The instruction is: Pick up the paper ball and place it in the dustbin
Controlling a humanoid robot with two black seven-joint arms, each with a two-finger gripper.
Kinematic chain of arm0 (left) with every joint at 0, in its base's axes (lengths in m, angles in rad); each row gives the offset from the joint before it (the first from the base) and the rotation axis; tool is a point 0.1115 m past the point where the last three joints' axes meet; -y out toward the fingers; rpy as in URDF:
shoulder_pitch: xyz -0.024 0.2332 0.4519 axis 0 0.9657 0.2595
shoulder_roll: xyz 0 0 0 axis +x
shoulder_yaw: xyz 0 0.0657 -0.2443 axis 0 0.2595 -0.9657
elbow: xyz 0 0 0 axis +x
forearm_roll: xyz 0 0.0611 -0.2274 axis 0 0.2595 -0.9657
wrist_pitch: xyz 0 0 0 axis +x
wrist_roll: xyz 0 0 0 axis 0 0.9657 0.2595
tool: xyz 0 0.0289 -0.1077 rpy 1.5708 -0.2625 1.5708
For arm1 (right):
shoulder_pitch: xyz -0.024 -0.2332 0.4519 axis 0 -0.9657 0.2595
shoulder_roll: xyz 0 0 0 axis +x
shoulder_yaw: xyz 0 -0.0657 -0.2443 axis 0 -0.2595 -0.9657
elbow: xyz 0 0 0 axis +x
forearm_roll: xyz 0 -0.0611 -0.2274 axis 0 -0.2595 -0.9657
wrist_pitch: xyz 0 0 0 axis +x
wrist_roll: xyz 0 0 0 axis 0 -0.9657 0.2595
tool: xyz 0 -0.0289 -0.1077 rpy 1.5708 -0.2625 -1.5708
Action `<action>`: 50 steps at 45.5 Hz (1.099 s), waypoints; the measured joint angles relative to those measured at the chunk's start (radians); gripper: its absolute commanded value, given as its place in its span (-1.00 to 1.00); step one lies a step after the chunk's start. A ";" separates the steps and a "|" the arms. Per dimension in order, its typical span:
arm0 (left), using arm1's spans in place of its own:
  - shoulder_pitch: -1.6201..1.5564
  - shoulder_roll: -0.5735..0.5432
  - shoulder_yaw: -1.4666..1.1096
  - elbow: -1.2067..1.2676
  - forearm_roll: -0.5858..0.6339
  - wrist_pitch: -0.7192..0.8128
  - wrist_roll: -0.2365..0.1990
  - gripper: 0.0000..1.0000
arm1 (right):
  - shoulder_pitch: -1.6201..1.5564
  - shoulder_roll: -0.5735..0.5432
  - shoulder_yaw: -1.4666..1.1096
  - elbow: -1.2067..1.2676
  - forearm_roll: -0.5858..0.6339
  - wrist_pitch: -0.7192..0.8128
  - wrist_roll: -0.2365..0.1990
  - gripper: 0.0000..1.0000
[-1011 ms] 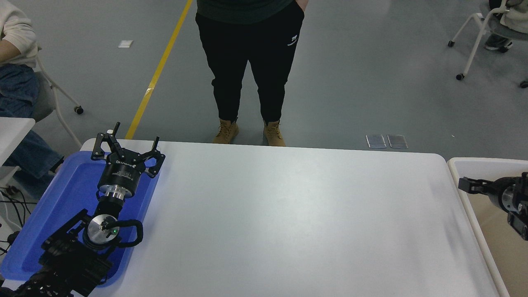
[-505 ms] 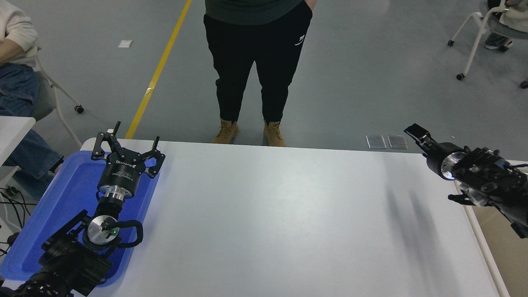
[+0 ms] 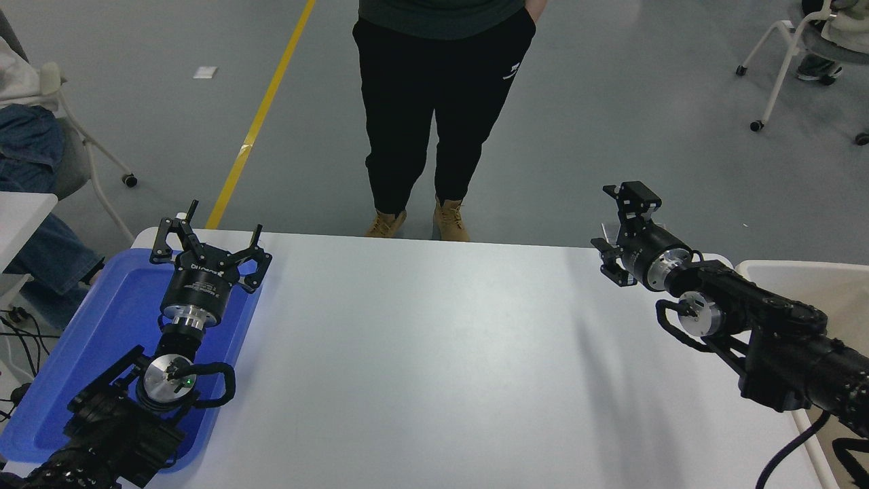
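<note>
No paper ball shows in the head view. The dustbin [image 3: 801, 277], off-white with a rounded rim, stands at the table's right end, mostly covered by my right arm. My right gripper [image 3: 614, 229] hangs over the table's far right corner, left of the dustbin, open with nothing between its fingers. My left gripper [image 3: 210, 236] is parked open over the blue tray's far end at the lower left.
A shallow blue tray [image 3: 102, 319] lies on the table's left side. A person in black trousers and tan boots [image 3: 441, 102] stands at the far edge. Chairs stand at the far left and far right of the floor.
My right arm has swung out of the dustbin, up and to the left, over the table's far right corner. The standing person shifted slightly right. The left arm has not moved.
</note>
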 measured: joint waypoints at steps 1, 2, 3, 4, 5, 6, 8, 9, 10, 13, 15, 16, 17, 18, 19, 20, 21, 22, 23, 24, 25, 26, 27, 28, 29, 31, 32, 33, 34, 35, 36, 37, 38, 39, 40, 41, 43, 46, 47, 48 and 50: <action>0.000 0.000 0.000 0.000 0.000 0.000 0.000 1.00 | -0.008 0.002 0.006 0.001 0.018 0.014 0.000 1.00; 0.000 0.000 0.000 0.000 0.000 0.000 0.000 1.00 | -0.013 0.004 0.009 0.002 0.029 0.022 0.000 1.00; 0.000 0.000 0.000 0.000 0.000 0.000 0.000 1.00 | -0.019 0.005 0.012 0.002 0.040 0.032 0.000 1.00; 0.000 0.000 0.000 0.000 0.000 0.000 0.000 1.00 | -0.025 0.007 0.016 0.003 0.051 0.043 0.001 1.00; 0.000 0.000 0.000 0.000 0.000 0.000 0.000 1.00 | -0.033 0.008 0.020 0.003 0.063 0.057 0.002 1.00; 0.000 0.000 0.000 0.000 0.000 0.000 0.000 1.00 | -0.039 0.009 0.024 0.004 0.071 0.069 0.003 1.00; 0.000 0.000 0.000 0.000 0.000 0.000 0.000 1.00 | -0.052 0.011 0.036 0.004 0.087 0.092 0.005 1.00; 0.000 0.000 0.000 0.000 0.000 0.000 0.000 1.00 | -0.058 0.012 0.042 0.004 0.093 0.101 0.005 1.00; 0.000 0.000 0.000 0.000 0.000 0.000 0.000 1.00 | -0.064 0.013 0.050 0.005 0.099 0.111 0.006 1.00; 0.000 0.000 0.000 0.000 0.000 0.000 0.000 1.00 | -0.085 0.015 0.075 0.006 0.114 0.136 0.007 1.00; 0.000 0.000 0.000 0.000 0.000 0.000 0.000 1.00 | -0.097 0.017 0.091 0.006 0.122 0.150 0.008 1.00; 0.000 0.000 0.000 0.000 0.000 0.000 0.000 1.00 | -0.101 0.017 0.096 0.006 0.124 0.155 0.008 1.00; 0.000 0.000 0.000 0.000 0.000 0.000 0.000 1.00 | -0.106 0.018 0.101 0.006 0.126 0.161 0.008 1.00; 0.000 0.000 0.000 0.000 0.000 0.000 0.000 1.00 | -0.112 0.019 0.107 0.005 0.130 0.170 0.008 1.00; 0.000 0.000 0.000 0.000 0.000 0.000 0.000 1.00 | -0.116 0.019 0.111 0.004 0.132 0.176 0.009 1.00; 0.000 0.000 0.000 0.000 0.000 0.000 0.000 1.00 | -0.120 0.020 0.115 0.002 0.133 0.182 0.009 1.00; 0.000 0.000 0.000 0.000 0.001 0.000 0.000 1.00 | -0.125 0.020 0.118 0.000 0.135 0.192 0.009 1.00; 0.000 0.000 0.000 0.000 0.001 0.000 0.000 1.00 | -0.131 0.021 0.123 -0.001 0.137 0.200 0.010 1.00; 0.000 0.000 0.000 0.000 0.001 0.000 0.000 1.00 | -0.135 0.021 0.126 -0.002 0.138 0.205 0.010 1.00; 0.000 0.000 0.000 0.000 0.001 0.000 0.000 1.00 | -0.139 0.022 0.128 -0.003 0.139 0.210 0.010 1.00; 0.000 0.000 0.000 0.000 0.001 0.000 0.000 1.00 | -0.145 0.022 0.131 -0.004 0.141 0.218 0.010 1.00; 0.000 0.000 0.000 0.000 0.001 0.000 0.000 1.00 | -0.149 0.022 0.133 -0.005 0.142 0.223 0.010 1.00; 0.000 0.000 0.000 0.000 0.001 0.000 0.001 1.00 | -0.154 0.022 0.136 -0.006 0.143 0.229 0.011 1.00; 0.000 0.000 0.000 0.000 0.001 0.000 0.001 1.00 | -0.158 0.022 0.138 -0.007 0.144 0.233 0.011 1.00; 0.000 0.000 0.000 0.000 0.001 0.000 0.001 1.00 | -0.161 0.023 0.140 -0.007 0.144 0.237 0.012 1.00; 0.000 0.000 0.001 0.000 0.001 -0.001 0.001 1.00 | -0.170 0.023 0.145 -0.008 0.146 0.249 0.013 1.00; 0.000 0.000 0.001 0.000 0.001 -0.001 0.002 1.00 | -0.173 0.023 0.147 -0.009 0.146 0.253 0.014 1.00; 0.000 0.000 0.001 0.000 0.001 -0.001 0.001 1.00 | -0.176 0.023 0.149 -0.009 0.147 0.257 0.015 1.00; 0.000 0.000 0.001 0.000 0.001 -0.001 0.001 1.00 | -0.179 0.023 0.151 -0.010 0.147 0.262 0.016 1.00; 0.000 0.000 0.001 0.000 0.001 -0.001 0.001 1.00 | -0.183 0.023 0.154 -0.010 0.148 0.267 0.017 1.00; 0.000 0.001 0.001 0.000 0.001 -0.001 0.002 1.00 | -0.186 0.024 0.157 -0.011 0.148 0.270 0.019 1.00; 0.000 0.001 0.001 0.000 0.001 -0.001 0.001 1.00 | -0.190 0.024 0.161 -0.011 0.148 0.274 0.020 1.00; -0.001 0.001 0.001 0.000 0.001 -0.001 0.001 1.00 | -0.193 0.024 0.164 -0.011 0.149 0.276 0.021 1.00; 0.000 0.001 0.001 0.000 0.001 -0.001 0.001 1.00 | -0.196 0.024 0.167 -0.012 0.149 0.279 0.022 1.00; 0.000 0.001 0.001 0.000 0.001 -0.001 0.001 1.00 | -0.199 0.024 0.170 -0.012 0.149 0.281 0.023 1.00; 0.000 0.001 0.001 0.000 0.001 -0.001 0.001 1.00 | -0.203 0.024 0.176 -0.012 0.150 0.285 0.025 1.00; 0.000 0.001 0.001 0.000 0.001 -0.001 0.001 1.00 | -0.209 0.024 0.182 -0.013 0.150 0.290 0.026 1.00; 0.000 0.001 0.001 0.000 0.001 -0.001 0.001 1.00 | -0.220 0.025 0.197 -0.013 0.150 0.300 0.028 1.00; 0.000 0.001 0.001 0.000 0.001 -0.002 0.001 1.00 | -0.222 0.025 0.200 -0.013 0.150 0.302 0.029 1.00; 0.000 0.001 0.001 0.000 0.001 -0.002 0.001 1.00 | -0.225 0.026 0.204 -0.014 0.151 0.304 0.029 1.00; 0.000 0.001 0.001 0.000 0.001 -0.002 0.001 1.00 | -0.229 0.026 0.211 -0.015 0.151 0.307 0.030 1.00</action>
